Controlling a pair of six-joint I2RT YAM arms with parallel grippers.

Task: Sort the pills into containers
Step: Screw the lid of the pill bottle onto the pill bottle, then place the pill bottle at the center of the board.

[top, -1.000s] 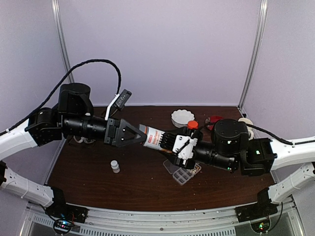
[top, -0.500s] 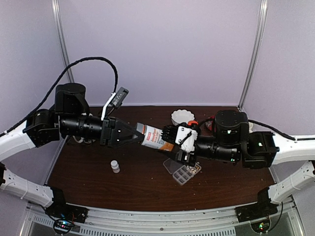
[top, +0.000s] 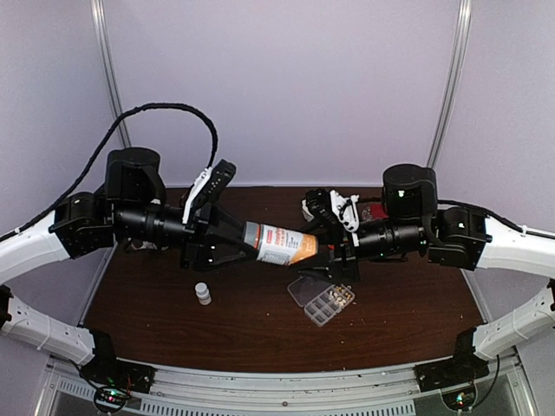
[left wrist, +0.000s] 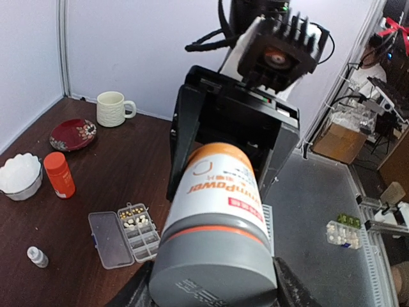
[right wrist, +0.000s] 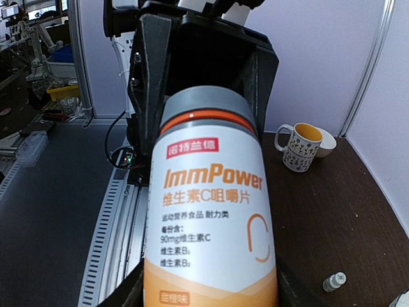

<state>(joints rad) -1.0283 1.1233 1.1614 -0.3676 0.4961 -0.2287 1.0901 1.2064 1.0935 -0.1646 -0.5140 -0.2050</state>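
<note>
A grey-capped labelled bottle (top: 279, 244) hangs level in the air above the table between both arms. My left gripper (top: 245, 237) is shut on its grey cap (left wrist: 214, 268). My right gripper (top: 319, 246) is shut on its orange base (right wrist: 211, 281). Below them on the table lies the clear pill box (top: 323, 300) with its lid folded open. In the left wrist view, pale pills (left wrist: 135, 222) lie in its far containers (left wrist: 142, 236), and small yellowish ones sit in the end cells.
A small white bottle (top: 203, 293) stands left of the pill box. At the back are a white bowl (left wrist: 18, 176), an orange bottle (left wrist: 59, 174), a red plate (left wrist: 72, 133) and a cream mug (left wrist: 112, 107). A patterned mug (right wrist: 299, 146) shows in the right wrist view.
The left gripper's jaws have closed onto the grey cap. The right wrist has rolled, with the bottle staying held between both grippers.
</note>
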